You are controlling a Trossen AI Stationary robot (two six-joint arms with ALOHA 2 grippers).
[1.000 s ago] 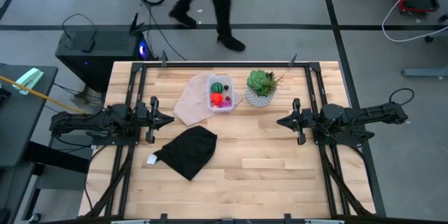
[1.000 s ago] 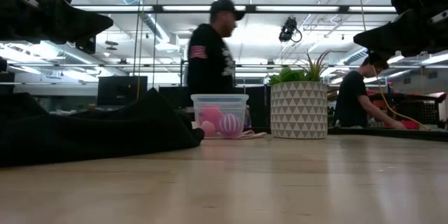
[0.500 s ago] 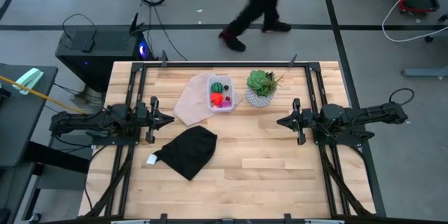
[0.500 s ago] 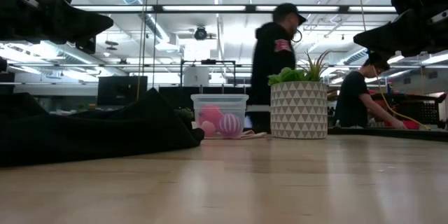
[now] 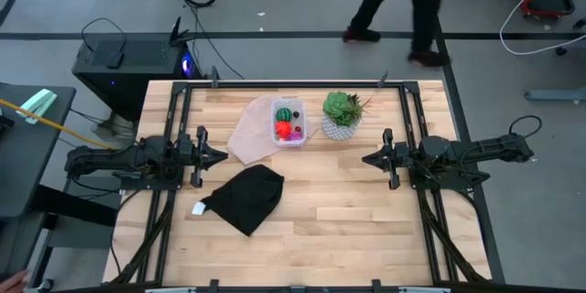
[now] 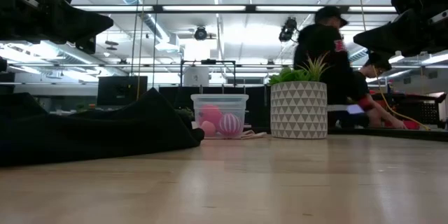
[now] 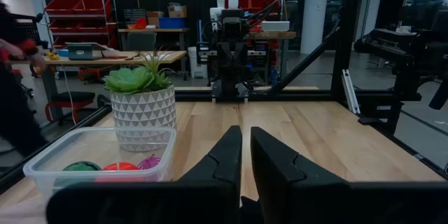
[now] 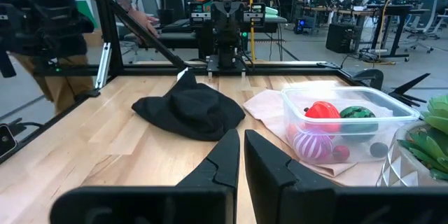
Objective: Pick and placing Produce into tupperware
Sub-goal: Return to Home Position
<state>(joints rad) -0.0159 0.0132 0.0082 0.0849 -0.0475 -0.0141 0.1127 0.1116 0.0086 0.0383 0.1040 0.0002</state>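
Both grippers hang well apart, facing each other: the left gripper (image 5: 216,157) and the right gripper (image 5: 367,158), each with fingers pressed nearly together, gripping nothing. Between them, off toward the far table (image 5: 366,224) edge, sits one tupperware (image 6: 219,102), clear, open-topped, its long axis crosswise to their line. Inside I count five: red-orange piece (image 8: 320,110), green striped ball (image 8: 358,113), purple striped piece (image 8: 312,144), small red bit (image 8: 341,152), small dark ball.

Produce (image 5: 288,123) in tupperware (image 5: 301,138) beside pot (image 5: 340,129)
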